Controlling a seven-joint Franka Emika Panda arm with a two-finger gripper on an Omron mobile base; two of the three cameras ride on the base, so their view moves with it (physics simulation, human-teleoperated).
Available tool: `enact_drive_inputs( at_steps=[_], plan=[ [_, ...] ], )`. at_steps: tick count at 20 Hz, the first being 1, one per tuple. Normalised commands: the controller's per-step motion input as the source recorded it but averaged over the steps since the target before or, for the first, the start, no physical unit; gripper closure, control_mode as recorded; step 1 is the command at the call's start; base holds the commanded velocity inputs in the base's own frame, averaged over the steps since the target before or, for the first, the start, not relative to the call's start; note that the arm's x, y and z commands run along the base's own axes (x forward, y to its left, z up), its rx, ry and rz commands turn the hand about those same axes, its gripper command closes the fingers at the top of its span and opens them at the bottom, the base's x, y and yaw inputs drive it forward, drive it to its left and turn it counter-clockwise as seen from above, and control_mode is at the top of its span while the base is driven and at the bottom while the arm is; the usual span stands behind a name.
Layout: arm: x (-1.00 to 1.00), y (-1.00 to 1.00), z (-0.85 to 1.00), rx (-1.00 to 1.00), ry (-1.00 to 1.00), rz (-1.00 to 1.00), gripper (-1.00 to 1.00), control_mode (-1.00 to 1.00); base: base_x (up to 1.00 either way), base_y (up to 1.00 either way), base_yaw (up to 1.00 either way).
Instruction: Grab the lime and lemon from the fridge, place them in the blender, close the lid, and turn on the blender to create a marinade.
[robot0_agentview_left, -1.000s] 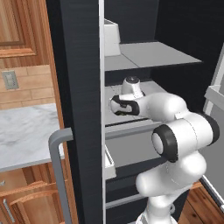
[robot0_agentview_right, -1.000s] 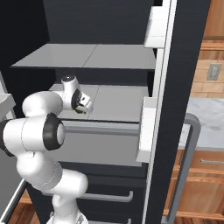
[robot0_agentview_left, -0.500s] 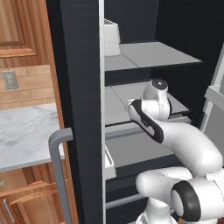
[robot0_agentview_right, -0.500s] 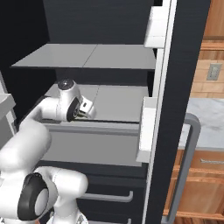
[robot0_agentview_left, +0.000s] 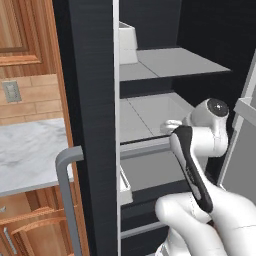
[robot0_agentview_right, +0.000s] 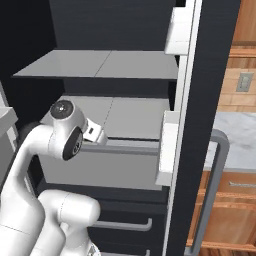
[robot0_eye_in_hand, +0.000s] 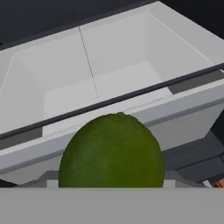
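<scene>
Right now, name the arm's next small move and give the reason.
Probably draw the hand back out of the fridge. In the hand view the lime sits close against the hand in front of the pale drawer, seemingly in the gripper's hold, so it looks ready to carry toward the blender.

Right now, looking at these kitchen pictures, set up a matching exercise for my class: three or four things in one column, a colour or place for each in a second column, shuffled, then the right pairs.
Things:
1. lime
2. fridge
3. door handle
4. shelves

Descriptions:
A. tall, black on the outside
B. dark green, close up in the hand view
C. pale grey, flat, inside the open cabinet
D. grey bar beside the marble counter

Pairs: 1-B, 2-A, 3-D, 4-C
</scene>
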Motion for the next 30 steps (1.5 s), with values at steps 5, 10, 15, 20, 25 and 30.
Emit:
enact_drive_inputs(
  at_steps=[5,10,15,20,25,30],
  plan=[
    [-0.94,0.05,0.8,0.0,0.0,0.01,1.0,-1.0,0.0,0.0,0.0],
    [-0.41,0.27,0.69,-0.01,0.0,0.04,1.0,-1.0,0.0,0.0,0.0],
    [0.05,0.16,0.42,0.0,0.04,0.03,1.0,-1.0,0.0,0.0,0.0],
    [0.11,0.0,0.06,0.0,0.07,0.0,1.0,1.0,0.02,0.0,0.0],
    [0.0,0.0,0.0,0.0,0.0,0.0,1.0,1.0,-0.69,-0.01,0.0],
    [0.0,0.0,0.0,0.0,0.0,0.0,1.0,1.0,-1.0,-0.25,-0.05]
  ],
)
